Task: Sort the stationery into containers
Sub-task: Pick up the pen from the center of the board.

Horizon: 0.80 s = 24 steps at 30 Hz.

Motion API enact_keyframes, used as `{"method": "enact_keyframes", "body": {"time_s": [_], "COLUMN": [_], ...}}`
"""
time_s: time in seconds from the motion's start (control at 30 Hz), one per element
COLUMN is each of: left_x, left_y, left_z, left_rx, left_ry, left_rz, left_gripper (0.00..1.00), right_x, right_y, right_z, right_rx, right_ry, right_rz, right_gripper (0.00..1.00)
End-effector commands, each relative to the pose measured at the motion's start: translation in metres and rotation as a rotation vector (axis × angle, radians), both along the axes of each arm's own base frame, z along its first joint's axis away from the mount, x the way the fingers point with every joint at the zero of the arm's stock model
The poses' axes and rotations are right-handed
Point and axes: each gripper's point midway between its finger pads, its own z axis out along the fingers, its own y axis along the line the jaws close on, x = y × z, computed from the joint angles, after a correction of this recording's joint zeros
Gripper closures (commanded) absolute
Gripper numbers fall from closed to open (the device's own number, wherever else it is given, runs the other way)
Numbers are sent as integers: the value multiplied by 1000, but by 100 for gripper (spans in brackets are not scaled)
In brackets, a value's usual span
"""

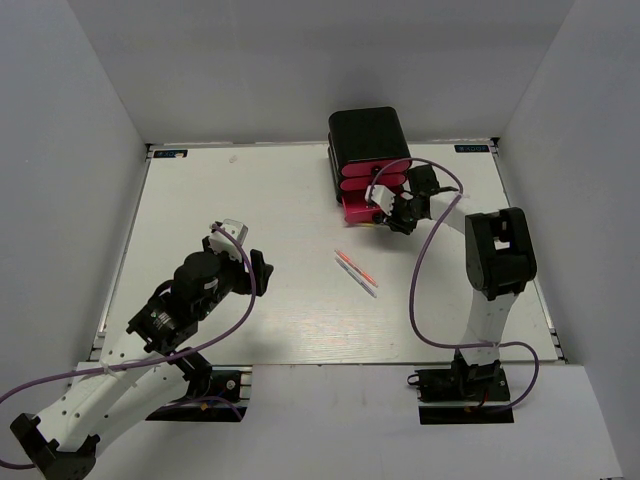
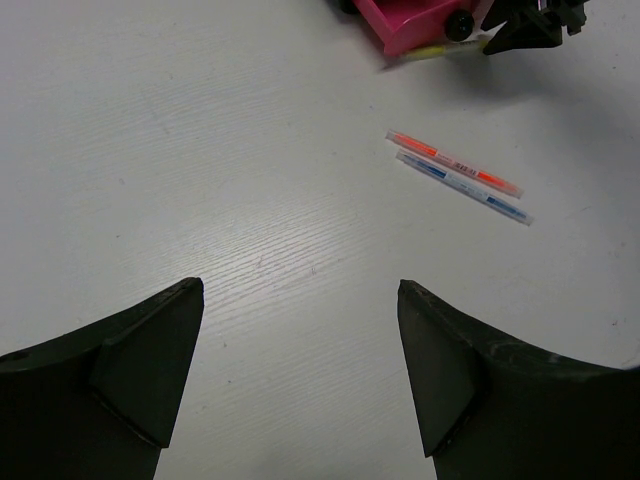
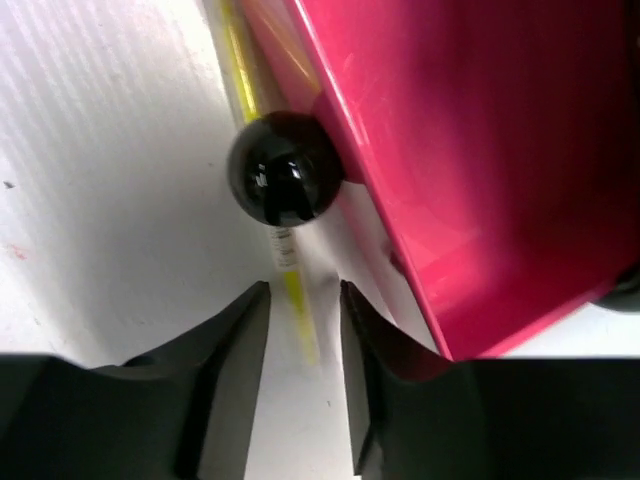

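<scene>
The container, a black rounded box (image 1: 367, 135) with pink-red drawers, stands at the back of the table; its lowest drawer (image 1: 357, 207) is pulled out. In the right wrist view a thin yellow stick (image 3: 295, 300) lies on the table under that drawer (image 3: 450, 150) and its black knob (image 3: 285, 168). My right gripper (image 3: 305, 290) is narrowly open, its jaws straddling the stick's end with a gap on each side. A thin orange pen (image 2: 455, 163) and a blue pen (image 2: 465, 187) lie side by side mid-table (image 1: 356, 272). My left gripper (image 2: 300, 285) is wide open and empty, well short of them.
The right arm's purple cable (image 1: 420, 270) loops over the table right of the pens. Grey walls enclose the table on three sides. The right gripper (image 2: 530, 25) and the drawer corner (image 2: 405, 20) show at the top of the left wrist view.
</scene>
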Motion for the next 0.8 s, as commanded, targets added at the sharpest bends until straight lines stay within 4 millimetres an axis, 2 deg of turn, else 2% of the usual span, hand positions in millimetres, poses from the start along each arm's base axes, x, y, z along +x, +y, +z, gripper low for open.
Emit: {"method": "enact_keyframes", "body": {"time_s": [0.0,0.2,0.37,0.4,0.5,0.6,0.63,0.67,0.77], "left_x": [1,1,1,1,0,0,0,0,0], "left_y": [-2,-2,-2,-2,-2,-2,-2,-2,-2], "left_z": [4,4,4,4,6,6,6,6,6], "left_rx": [-8,-8,-8,-8,-13,-13,-13,-13,-13], "left_ry": [-13,-13,-13,-13,-20,-20,-20,-20,-20], "left_rz": [-13,-13,-13,-13,-13,-13,-13,-13,-13], "left_gripper": [12,12,12,12,12,12,12,12,12], "right_x": [-34,-83,-112,-113,-123,-123,-122,-123,-111], "right_y": [0,-6,-12,-13,-11,-4,-1,5,17], "right_z": [-19,-40,-45,-42,-38,-19,-3,4,40], "right_rx": [-21,-51,-55,-56,-31,17,34,72,133], "right_ry": [161,319,384,379,385,352,318,311,233], "right_rz": [78,203,249,246,248,247,251,258,256], "right_gripper": [62,80,95,100,100,100,100,100,100]}}
